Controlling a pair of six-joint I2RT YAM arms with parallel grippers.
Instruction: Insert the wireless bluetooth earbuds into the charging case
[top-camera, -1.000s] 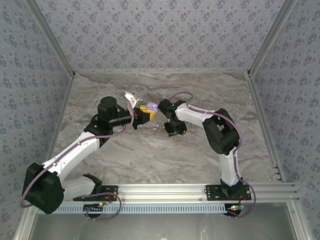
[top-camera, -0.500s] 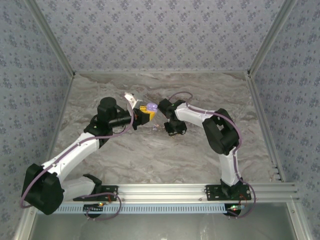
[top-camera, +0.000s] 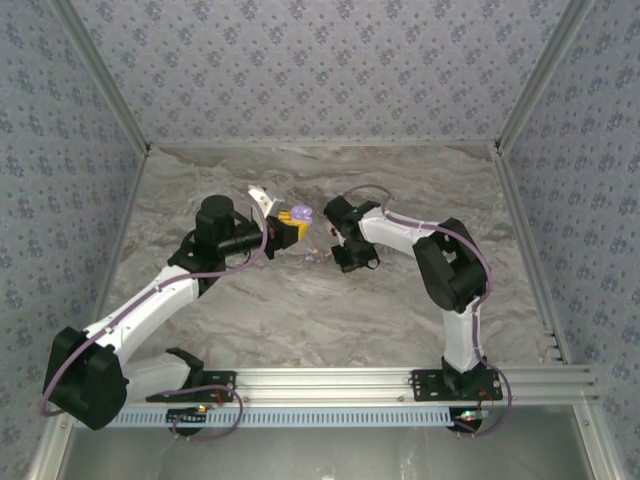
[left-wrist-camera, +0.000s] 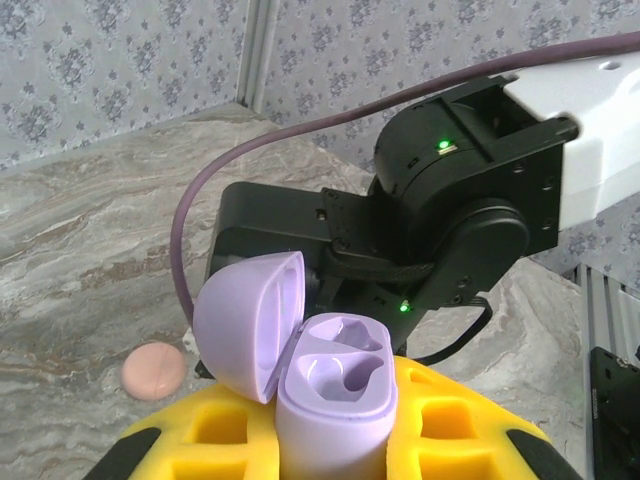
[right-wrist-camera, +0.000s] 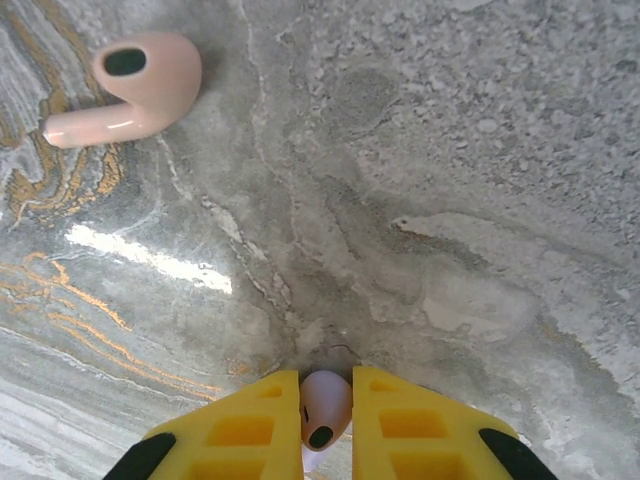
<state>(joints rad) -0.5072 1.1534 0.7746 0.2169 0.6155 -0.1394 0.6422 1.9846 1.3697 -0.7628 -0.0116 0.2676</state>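
**Right gripper closes on an earbud**
The right gripper (right-wrist-camera: 325, 380), its jaws apart a second ago, now pinches one pale earbud (right-wrist-camera: 325, 408) between its yellow pads (right-wrist-camera: 250, 430). Seen from above, the right arm (top-camera: 455, 268) has shifted its elbow and wrist slightly toward 3 o'clock.

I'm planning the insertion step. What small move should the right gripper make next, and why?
Probably lift the right gripper straight up a little. Its jaws are shut on one earbud low over the table, and the charging case sits open, both wells empty, in the left gripper.
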